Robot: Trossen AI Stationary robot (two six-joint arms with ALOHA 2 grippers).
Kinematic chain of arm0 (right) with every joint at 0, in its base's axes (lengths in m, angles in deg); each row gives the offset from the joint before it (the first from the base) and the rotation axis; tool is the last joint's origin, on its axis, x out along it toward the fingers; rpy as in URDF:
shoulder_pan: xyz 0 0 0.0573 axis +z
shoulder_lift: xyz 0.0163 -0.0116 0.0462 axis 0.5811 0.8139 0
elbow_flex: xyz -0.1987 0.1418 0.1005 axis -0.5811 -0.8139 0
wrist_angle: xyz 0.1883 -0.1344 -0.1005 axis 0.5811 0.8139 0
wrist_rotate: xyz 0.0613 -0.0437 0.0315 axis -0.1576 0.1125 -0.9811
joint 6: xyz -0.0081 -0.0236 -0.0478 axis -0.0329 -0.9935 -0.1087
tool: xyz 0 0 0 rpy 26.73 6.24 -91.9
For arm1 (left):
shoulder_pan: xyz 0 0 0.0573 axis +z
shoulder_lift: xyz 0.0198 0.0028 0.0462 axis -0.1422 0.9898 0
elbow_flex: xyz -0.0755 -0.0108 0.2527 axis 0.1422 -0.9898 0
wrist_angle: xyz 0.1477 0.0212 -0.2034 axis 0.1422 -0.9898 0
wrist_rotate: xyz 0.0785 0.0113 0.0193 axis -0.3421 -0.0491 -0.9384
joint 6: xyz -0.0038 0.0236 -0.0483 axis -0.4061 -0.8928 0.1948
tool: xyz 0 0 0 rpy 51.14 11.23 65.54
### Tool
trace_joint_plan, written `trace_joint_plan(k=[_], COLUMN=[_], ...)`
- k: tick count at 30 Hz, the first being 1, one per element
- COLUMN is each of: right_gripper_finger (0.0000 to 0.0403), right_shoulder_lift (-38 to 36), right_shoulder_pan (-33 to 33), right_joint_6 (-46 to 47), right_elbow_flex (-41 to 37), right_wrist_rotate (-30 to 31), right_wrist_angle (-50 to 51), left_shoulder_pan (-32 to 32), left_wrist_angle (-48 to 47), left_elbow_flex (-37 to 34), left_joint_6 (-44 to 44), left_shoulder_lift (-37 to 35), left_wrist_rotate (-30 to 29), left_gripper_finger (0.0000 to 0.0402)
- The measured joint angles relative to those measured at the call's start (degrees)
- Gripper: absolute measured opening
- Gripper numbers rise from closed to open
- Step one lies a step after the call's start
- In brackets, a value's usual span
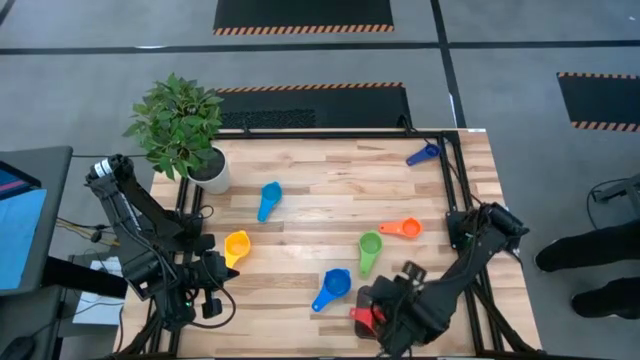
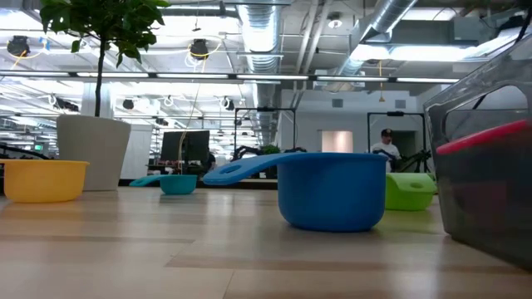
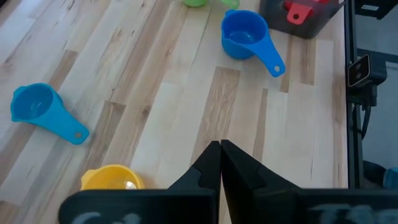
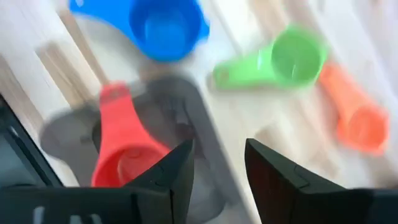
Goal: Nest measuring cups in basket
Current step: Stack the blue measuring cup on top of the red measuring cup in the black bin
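High view: red cup [image 1: 365, 316] already in basket [image 1: 372, 297] at near-right table edge, under right gripper [image 1: 392, 305], jaws apart w/ nothing held, per right wrist view. Left outside: blue [image 1: 333, 287], green [image 1: 369, 246], orange [image 1: 404, 229], yellow [image 1: 236, 247], light-blue [image 1: 269, 198], dark-blue [image 1: 424, 154] at far-right corner — approx. one of seven done. Left gripper [image 3: 220, 163] parked near-left by yellow cup, jaws closed, empty.

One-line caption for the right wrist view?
Open right gripper above the basket holding the red cup; blue, green, orange cups beyond.
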Motion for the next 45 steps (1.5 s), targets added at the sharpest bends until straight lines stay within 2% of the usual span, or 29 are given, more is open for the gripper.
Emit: trace_joint_plan(k=[6, 10, 12, 18, 21, 25, 31, 34, 45], right_gripper_finger=[0.0141, 0.0124, 0.0118, 0.0113, 0.0127, 0.0167, 0.0246, 0.0270, 0.0282], right_shoulder_lift=[-0.04, -0.02, 0.19, 2.20, 3.83, 7.00, 12.58, 13.94, 19.65], right_shoulder_pan=[-7.07, -12.70, -15.77, -23.65, -26.12, -26.81, -25.46, -24.76, -23.92], right_joint_6=[-15.27, -25.30, -29.25, -37.87, -40.44, -41.07, -42.39, -42.44, -43.44], right_elbow_flex=[4.59, 4.57, 4.57, 4.19, 3.59, 3.85, 3.73, 4.03, 3.57], right_wrist_rotate=[7.10, 8.23, 5.67, -6.99, -13.94, -18.82, -19.19, -18.64, -16.75], right_wrist_angle=[-4.53, -10.16, -13.17, -21.95, -22.51, -21.72, -19.87, -19.74, -17.23], left_shoulder_pan=[0.00, 0.00, 0.00, 0.02, 0.02, 0.02, 0.02, 0.02, 0.02], left_wrist_angle=[0.00, 0.00, 0.00, -0.02, 0.00, -0.03, -0.11, -0.23, 0.00], left_elbow_flex=[0.00, 0.00, 0.00, 0.00, 0.00, 0.00, 0.00, 0.00, 0.00], left_joint_6=[0.00, 0.00, 0.00, 0.00, 0.00, 0.00, -0.02, -0.02, 0.00], left_shoulder_lift=[0.00, 0.00, 0.00, 0.00, -0.02, -0.03, -0.04, -0.04, 0.00], left_wrist_rotate=[0.00, -0.04, -0.04, -0.04, -0.04, 0.17, 0.54, 0.56, 0.55], left_gripper_finger=[0.0000, 0.0000, 0.0000, 0.0000, 0.0000, 0.0000, 0.0000, 0.0000, 0.0000])
